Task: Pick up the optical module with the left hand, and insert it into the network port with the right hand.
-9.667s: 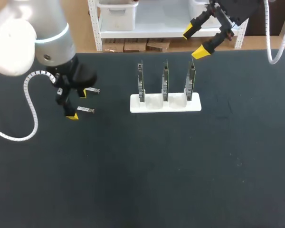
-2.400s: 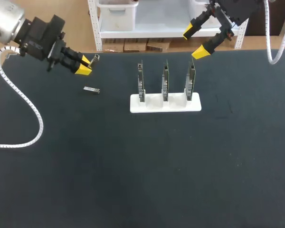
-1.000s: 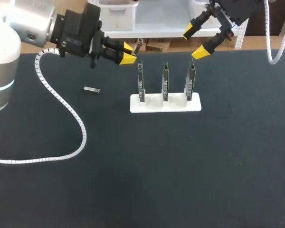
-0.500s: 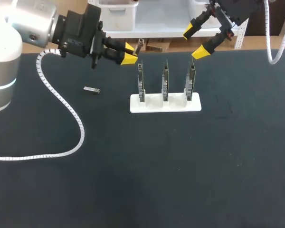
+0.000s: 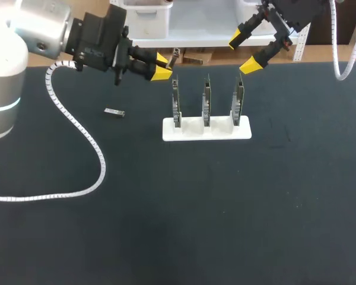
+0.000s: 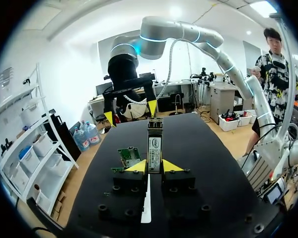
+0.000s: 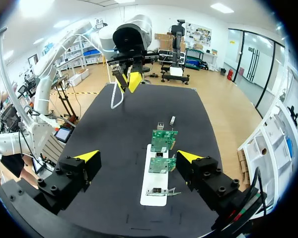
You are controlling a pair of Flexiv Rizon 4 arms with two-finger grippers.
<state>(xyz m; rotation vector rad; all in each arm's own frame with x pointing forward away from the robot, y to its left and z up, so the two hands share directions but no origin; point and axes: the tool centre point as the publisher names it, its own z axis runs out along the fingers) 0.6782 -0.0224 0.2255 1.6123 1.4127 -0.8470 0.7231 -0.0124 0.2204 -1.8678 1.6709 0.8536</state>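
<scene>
**Left gripper clamps the optical module by the card rack; right gripper open**

Head view: black table (image 5: 225, 225) with a white rack (image 5: 206, 130) holding three upright green network cards (image 5: 206, 98); left gripper (image 5: 162, 65) high over the table's far edge, near the leftmost card, closed on an optical module (image 5: 174, 56) that sticks out past the yellow tips; second module (image 5: 114, 111) flat on the table, well apart from the rack; right gripper (image 5: 244, 53) above the rightmost card, fingers spread, nothing between them.

Left wrist view: both tips press the optical module (image 6: 154, 144) from two sides; network cards (image 6: 129, 156) beside it; right gripper (image 6: 130, 112) ahead.

Right wrist view: right gripper (image 7: 138, 156) wide apart over the rack (image 7: 154, 187); left gripper (image 7: 129, 79) beyond.
</scene>
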